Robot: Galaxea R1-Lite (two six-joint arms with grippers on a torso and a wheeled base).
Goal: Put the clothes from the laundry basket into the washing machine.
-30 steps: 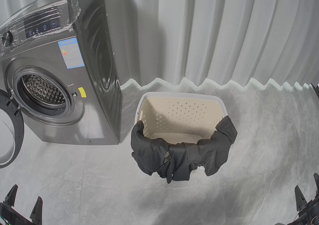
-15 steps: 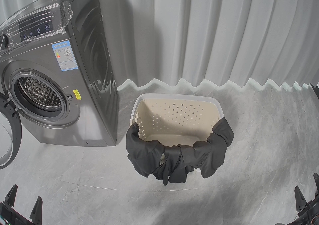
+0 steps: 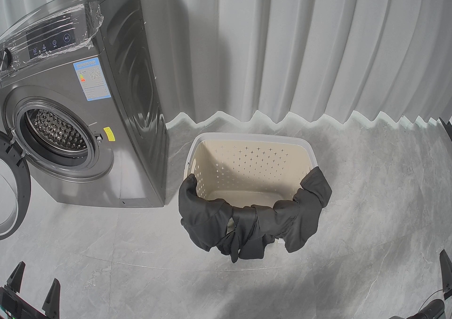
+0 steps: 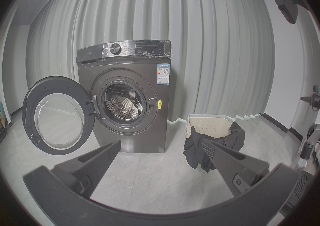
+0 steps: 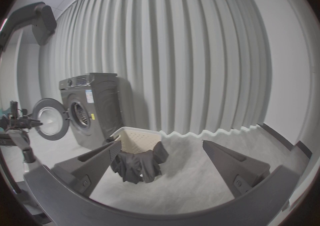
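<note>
A cream laundry basket (image 3: 252, 142) stands on the floor to the right of the grey washing machine (image 3: 127, 98). Dark clothes (image 3: 252, 226) hang over the basket's near rim; its inside looks bare otherwise. The round door (image 3: 12, 193) is swung open to the left, and the drum (image 3: 56, 130) shows behind it. My left gripper (image 3: 35, 282) is open and low at the near left, well short of the machine. My right gripper (image 5: 160, 145) is open and empty, with the basket (image 5: 136, 138) and clothes (image 5: 135, 166) some way ahead of it. One of its fingers (image 3: 445, 266) shows at the near right corner.
White pleated curtains (image 3: 306, 37) hang behind the machine and basket. Pale marble-like floor (image 3: 141, 240) lies open between my grippers and the basket. The open door (image 4: 55, 115) juts out into the floor space left of the machine (image 4: 130, 96).
The head camera shifted early on, sliding the whole scene slightly left. Since then the right gripper has risen a little. The left gripper and the clothes have not moved.
</note>
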